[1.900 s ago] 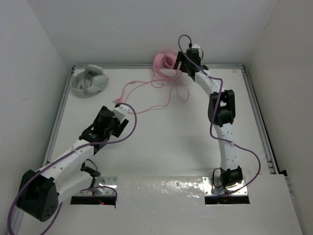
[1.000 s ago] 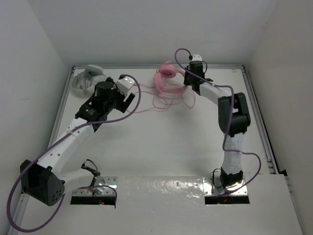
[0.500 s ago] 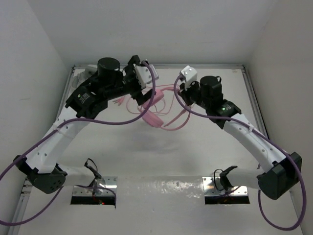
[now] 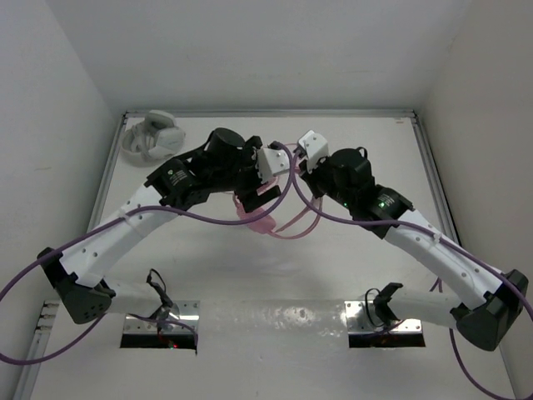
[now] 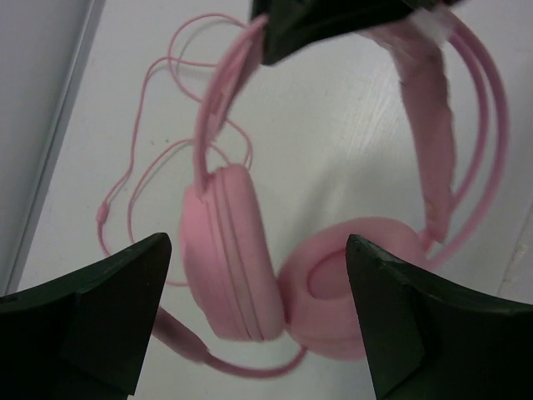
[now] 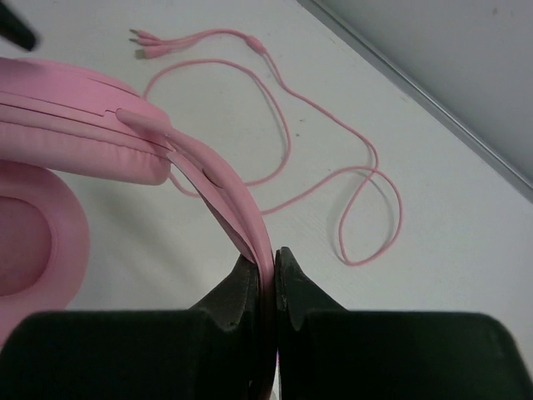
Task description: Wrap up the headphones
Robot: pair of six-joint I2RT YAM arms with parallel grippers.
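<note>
There are two sets of headphones on the desk [image 4: 333, 275]: one pink headphones [image 4: 260, 210] with two padded earcups [image 5: 229, 254] and one thin cable [image 6: 333, 179], and one grey-white headphones [image 4: 152, 136]. Two robot arms: left arm [image 4: 125, 227], right arm [image 4: 433, 242].

headphones [image 4: 256, 208] moved off the far edge, now hanging over mid-worktop, headband pinched in right gripper [image 6: 268, 260], which pulled back with them. left gripper [image 5: 254, 250] swung in from the left side, jaws spread facing the earcups. cable [image 6: 366, 179] dragged centreward
</note>
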